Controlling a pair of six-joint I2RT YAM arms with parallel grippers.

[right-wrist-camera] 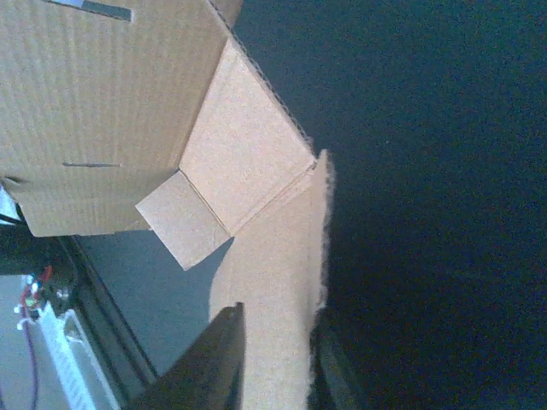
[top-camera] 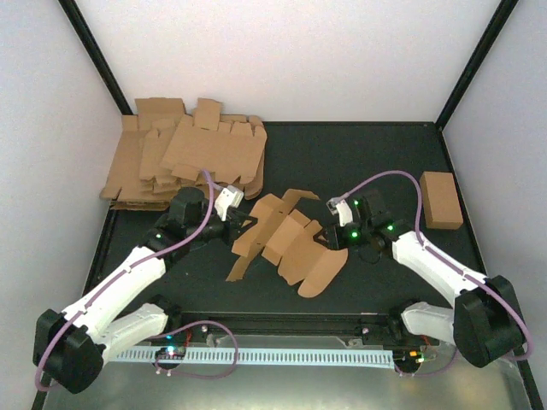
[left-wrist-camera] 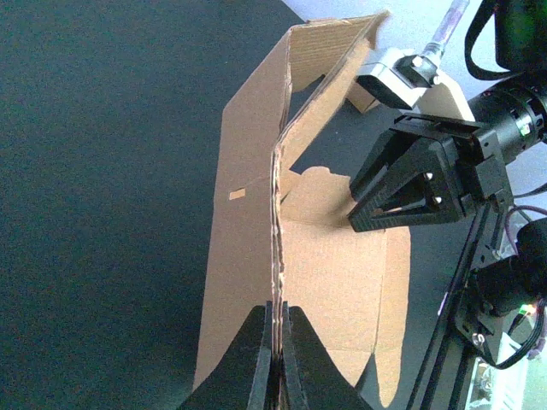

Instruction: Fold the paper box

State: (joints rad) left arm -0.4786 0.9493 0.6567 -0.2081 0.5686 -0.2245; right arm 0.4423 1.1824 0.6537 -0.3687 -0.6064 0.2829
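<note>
Two grippers meet the paper box (top-camera: 289, 241): the left gripper (left-wrist-camera: 275, 323) pinches its raised edge, the right gripper (right-wrist-camera: 275, 346) straddles a flap, whether clamped I cannot tell.

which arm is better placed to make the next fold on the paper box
Right, probably: the right gripper straddles a free panel edge of the paper box, while the left gripper is shut on the opposite edge, anchoring it.

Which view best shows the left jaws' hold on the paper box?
Left wrist: the left gripper is shut on the paper box, with a panel edge pinched between the jaws. Top external shows that gripper at the box's left side, but the contact is too small to see. Right wrist shows only other panels.
</note>
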